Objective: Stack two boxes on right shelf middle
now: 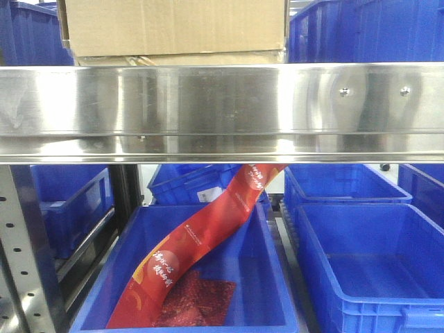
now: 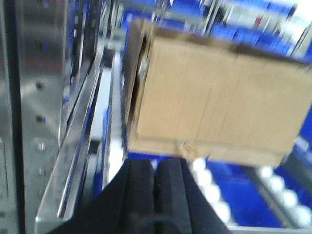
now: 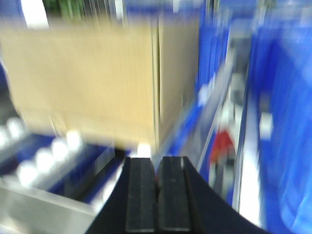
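Boxes: tall box [image 1: 173, 26] sits on flat box [image 1: 180, 60] at the shelf [image 1: 222, 104] front edge, left of centre. Left gripper [image 2: 155, 187] and right gripper [image 3: 157, 192] are both closed, empty. Cardboard looks light, stiff, crushable; hold opposite side faces.

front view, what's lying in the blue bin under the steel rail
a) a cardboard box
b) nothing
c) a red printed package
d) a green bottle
c, a long red printed package slants down into the blue bin just below the steel rail, while the cardboard boxes sit above the rail.
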